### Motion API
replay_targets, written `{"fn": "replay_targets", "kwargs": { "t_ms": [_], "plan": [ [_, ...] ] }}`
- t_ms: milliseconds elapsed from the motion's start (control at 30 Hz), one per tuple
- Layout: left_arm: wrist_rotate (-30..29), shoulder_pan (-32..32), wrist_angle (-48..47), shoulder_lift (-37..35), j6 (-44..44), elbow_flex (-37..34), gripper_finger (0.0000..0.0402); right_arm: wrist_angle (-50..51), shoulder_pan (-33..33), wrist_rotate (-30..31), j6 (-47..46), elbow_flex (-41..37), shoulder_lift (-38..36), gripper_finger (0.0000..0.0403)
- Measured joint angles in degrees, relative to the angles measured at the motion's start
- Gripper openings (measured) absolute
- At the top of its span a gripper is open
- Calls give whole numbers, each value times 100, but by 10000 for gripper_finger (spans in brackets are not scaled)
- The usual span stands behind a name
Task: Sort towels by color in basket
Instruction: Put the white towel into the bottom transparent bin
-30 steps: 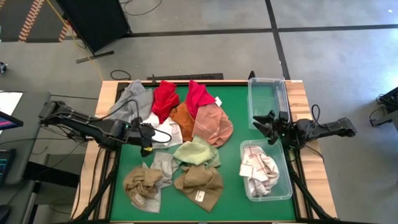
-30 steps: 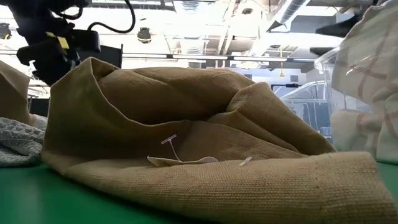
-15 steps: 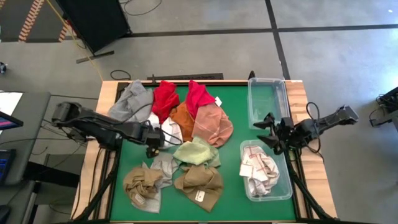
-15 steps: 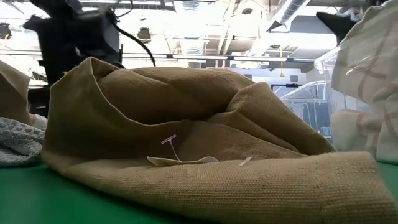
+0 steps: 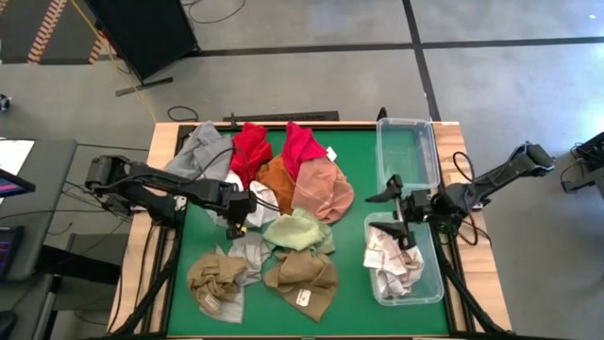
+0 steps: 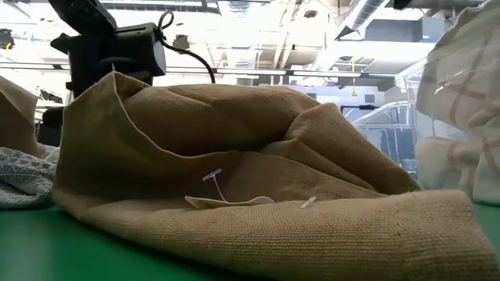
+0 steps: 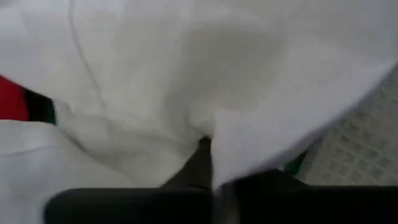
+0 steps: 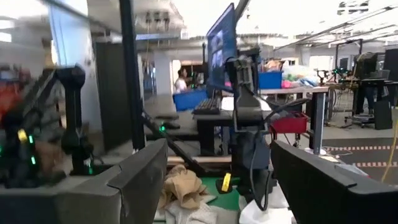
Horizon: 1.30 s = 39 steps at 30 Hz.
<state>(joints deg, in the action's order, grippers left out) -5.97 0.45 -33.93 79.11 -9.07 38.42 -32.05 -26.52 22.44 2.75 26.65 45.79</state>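
On the green table we see the towels spread in a loose heap across the middle. At the far side lie a grey towel, two red towels and, between and just nearer than the reds, an orange towel. A pink towel touches the orange one, and a pale green towel sits just in front of it. Nearer the front edge we find two tan-brown towels, one of them filling most of the low view with a small plastic tag on its fold.

We place the left gripper down on a white towel that lies between the grey and orange cloths. Its wrist camera is filled with white cloth, and the dark fingers are pinched together with a fold of that cloth between them, so we read it as gripping the white towel.

Over on the right side stand two clear plastic bins. The far bin looks bare inside; the near bin holds white-checked towels. We see the right gripper hanging above the near bin's far end, its fingers spread wide apart with nothing between them.
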Motion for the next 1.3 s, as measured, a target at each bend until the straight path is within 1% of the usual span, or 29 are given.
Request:
{"fn": "replay_targets", "kwargs": {
  "t_ms": [133,333,467,600,767,867,933,1100,1200,1300],
  "plan": [
    [4,-52,-165,-260,53,225,5,375,-55,-7,73,574,659,315],
    [-47,-271,-307,-881,148,749,2,935,-53,-7,-24,1146,1396,315],
    [-64,-424,-230,-1270,311,1165,2,933,-42,-7,-77,1335,1775,315],
    [-68,-535,16,-1386,525,1644,1,917,27,-5,-73,1538,2107,314],
    [-47,-603,657,-1286,866,2200,1,923,131,5,246,1834,2694,314],
    [35,-601,861,-1134,1056,2548,1,948,195,18,476,2043,3071,314],
    [59,-601,1053,-1005,1194,2799,1,974,224,134,530,2177,3235,314],
    [263,-601,1150,-549,1600,3646,1,1268,234,588,742,2408,3324,314],
    [258,-634,1035,-285,2056,4273,0,1441,233,649,753,2410,3247,314],
    [197,-634,936,-29,2424,4998,0,1714,231,663,563,2410,3176,314]
  ]
}}
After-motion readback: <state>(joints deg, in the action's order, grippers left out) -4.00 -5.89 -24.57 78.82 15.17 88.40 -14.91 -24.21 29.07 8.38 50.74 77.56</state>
